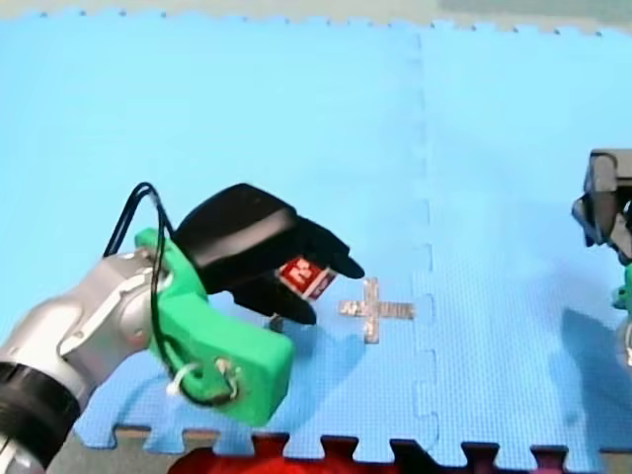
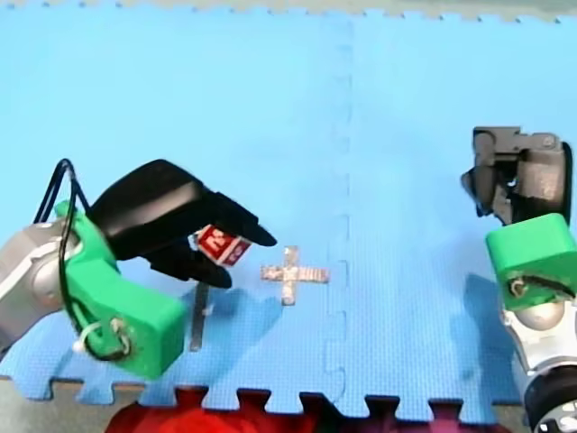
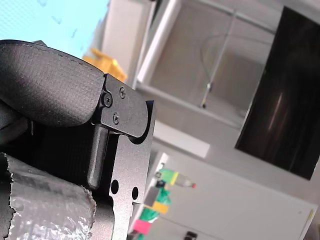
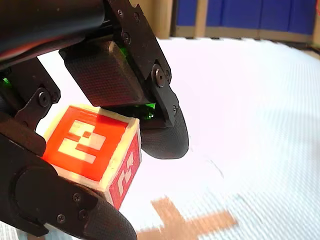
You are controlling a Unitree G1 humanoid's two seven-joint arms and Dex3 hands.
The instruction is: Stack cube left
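While partly hiding it, the left hand is clutching the red cube beside the tape cross.
Right hand, grip unreadable, is hanging near the blue mat's right edge, open mat stretching between.

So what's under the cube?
A finger of the left hand holding the cube, then blue mat. That finger covers the spot directly beneath. The right hand is far right.
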